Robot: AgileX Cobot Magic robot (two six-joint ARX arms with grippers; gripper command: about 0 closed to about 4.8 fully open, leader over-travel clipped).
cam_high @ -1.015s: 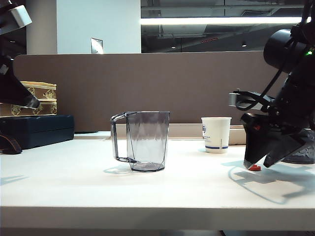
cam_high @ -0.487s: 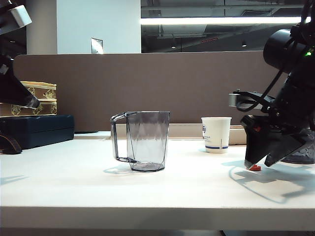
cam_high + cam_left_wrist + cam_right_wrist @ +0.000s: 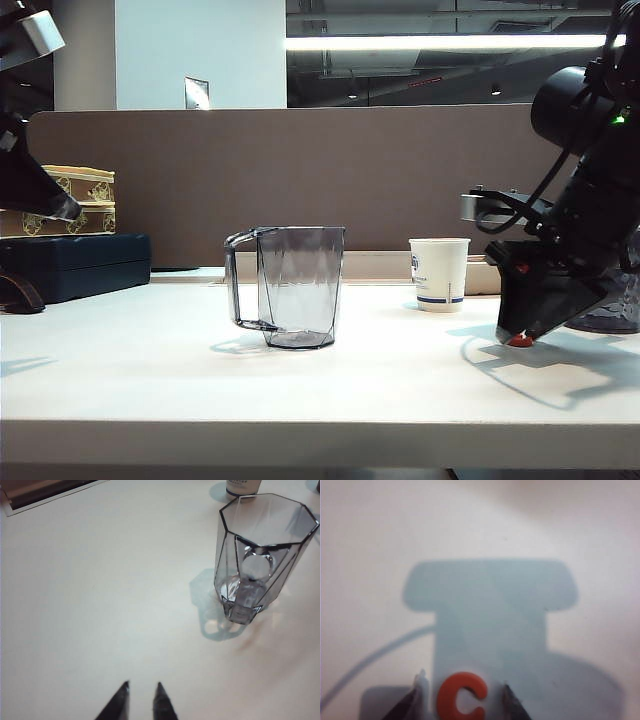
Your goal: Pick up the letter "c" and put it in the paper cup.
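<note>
The letter "c" (image 3: 461,696), a small red-orange piece, lies flat on the white table at the right (image 3: 520,341). My right gripper (image 3: 464,685) is down at the table over it, one finger on each side with a thin gap to each, so it is open and not gripping. In the exterior view the right gripper (image 3: 522,335) points down at the piece. The paper cup (image 3: 439,273), white with a blue stripe, stands upright behind and to the left of it. My left gripper (image 3: 142,685) hovers open over bare table, holding nothing; the paper cup's base (image 3: 242,486) shows beyond.
A clear grey handled pitcher (image 3: 295,285) stands mid-table, also in the left wrist view (image 3: 260,555). A dark case (image 3: 75,265) with gold boxes (image 3: 80,200) on it sits at the far left. A dark textured holder (image 3: 615,315) is behind the right arm. A brown partition (image 3: 330,170) backs the table.
The right gripper's fingers have drawn in from a wide spread to either side of the letter "c". The left arm, cup and pitcher have not moved.
</note>
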